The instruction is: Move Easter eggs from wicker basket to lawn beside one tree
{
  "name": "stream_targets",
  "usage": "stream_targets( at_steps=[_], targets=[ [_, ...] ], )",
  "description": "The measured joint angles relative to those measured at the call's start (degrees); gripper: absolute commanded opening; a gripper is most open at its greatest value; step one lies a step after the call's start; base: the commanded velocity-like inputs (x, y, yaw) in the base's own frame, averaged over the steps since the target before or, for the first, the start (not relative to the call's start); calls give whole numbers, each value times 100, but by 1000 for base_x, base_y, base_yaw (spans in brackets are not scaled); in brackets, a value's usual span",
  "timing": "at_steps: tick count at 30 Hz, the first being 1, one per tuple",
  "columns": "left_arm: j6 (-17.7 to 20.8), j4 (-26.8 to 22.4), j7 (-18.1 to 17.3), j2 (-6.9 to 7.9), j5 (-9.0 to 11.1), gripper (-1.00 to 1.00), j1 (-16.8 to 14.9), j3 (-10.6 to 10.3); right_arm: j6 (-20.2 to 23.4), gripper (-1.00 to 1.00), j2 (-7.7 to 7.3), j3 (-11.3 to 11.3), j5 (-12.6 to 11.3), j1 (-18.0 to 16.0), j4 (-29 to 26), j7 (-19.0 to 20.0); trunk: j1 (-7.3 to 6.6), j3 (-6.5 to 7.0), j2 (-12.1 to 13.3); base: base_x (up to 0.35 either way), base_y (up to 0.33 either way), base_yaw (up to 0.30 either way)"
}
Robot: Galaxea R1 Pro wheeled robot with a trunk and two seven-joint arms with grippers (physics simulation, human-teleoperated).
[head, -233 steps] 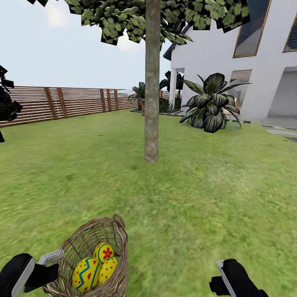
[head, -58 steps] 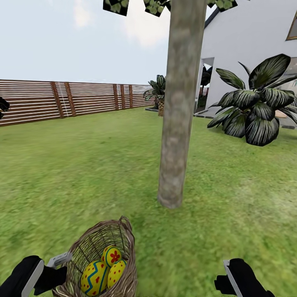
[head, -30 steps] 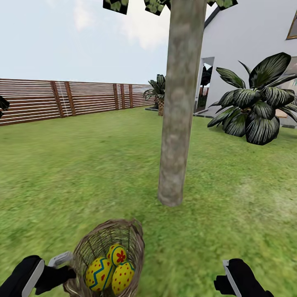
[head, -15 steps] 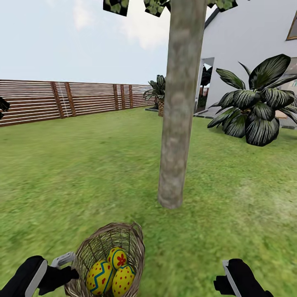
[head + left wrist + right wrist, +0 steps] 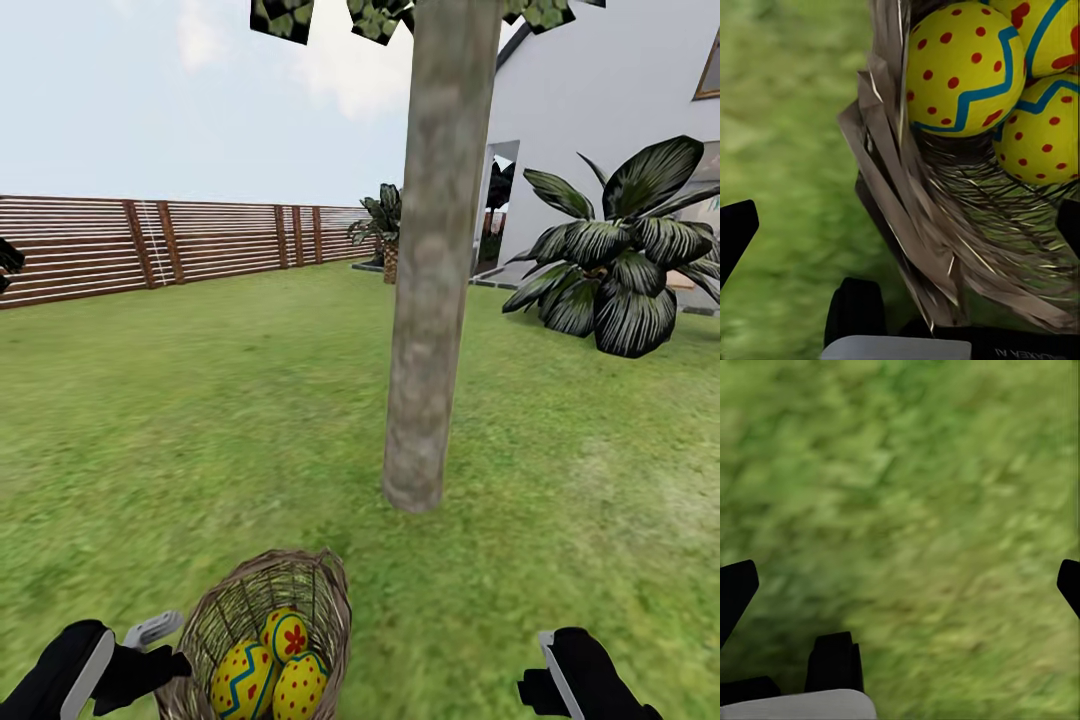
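Eggs (image 5: 268,674) are all in the basket (image 5: 300,590), held at its wall by the left tool (image 5: 165,650) near the tree (image 5: 430,330); it should be lowered beside the trunk first. The right tool (image 5: 900,585) is wide and empty.

- Easter eggs (image 5: 272,668): three, all in the wicker basket (image 5: 235,605)
- wicker basket: one, near the tree (image 5: 430,300)
- tree: one trunk
- broad-leaved bushes (image 5: 620,265): two beyond the tree

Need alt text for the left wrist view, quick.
A tilted wicker basket seen close up, its frayed rim nearest the camera, with three yellow eggs marked with red dots and blue zigzags nestled inside. Blurred green lawn lies behind.
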Motion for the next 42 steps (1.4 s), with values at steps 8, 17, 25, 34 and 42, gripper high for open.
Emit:
stream_targets(
  at_steps=[8, 17, 25, 34, 42],
  targets=[
    [0, 0, 1, 1, -8, 100, 0, -8, 0, 100, 0, 0, 0, 0, 0, 0, -176, 144, 321, 0, 0, 0],
    [0, 0, 1, 1, -8, 100, 0, -15, 0, 100, 0, 0, 0, 0, 0, 0, -374, 305, 682, 0, 0, 0],
    [0, 0, 1, 1, -8, 100, 0, -15, 0, 100, 0, 0, 0, 0, 2, 0, -549, 449, 1003, 0, 0, 0],
    [0, 0, 1, 1, -8, 100, 0, -15, 0, 100, 0, 0, 0, 0, 9, 0, -747, 610, 1364, 0, 0, 0],
    [0, 0, 1, 1, -8, 100, 0, -15, 0, 100, 0, 0, 0, -1, 9, 0, -923, 754, 1685, 0, 0, 0]
  ],
)
